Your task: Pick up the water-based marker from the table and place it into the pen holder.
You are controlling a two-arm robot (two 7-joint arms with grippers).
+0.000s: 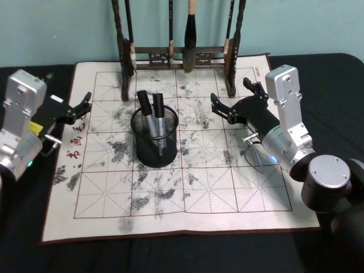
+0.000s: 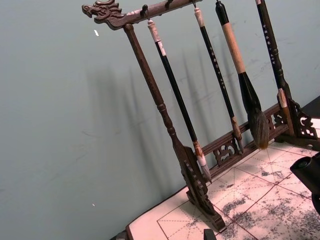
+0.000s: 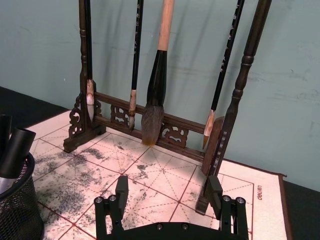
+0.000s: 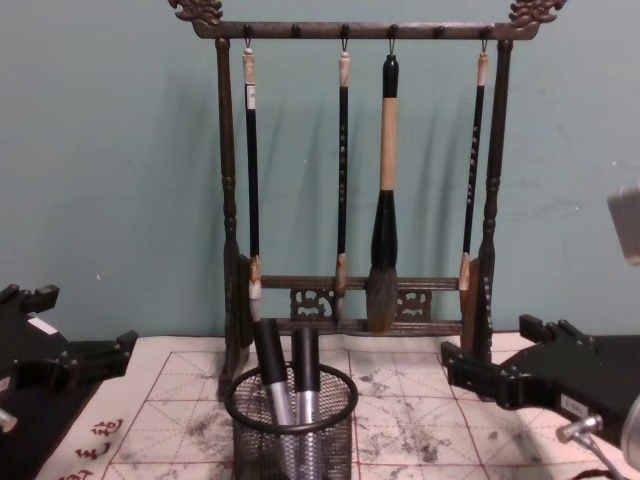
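Two water-based markers upright inside pen holder at mid-mat on bench; right gripper beside holder, fingers apart and empty; left gripper at mat's left edge, fingers apart.

Brown wooden brush rack stands upright at the mat's far edge, against a teal wall. Four brushes hang from its top bar, tips down. Dragon heads are carved at the bar's ends.
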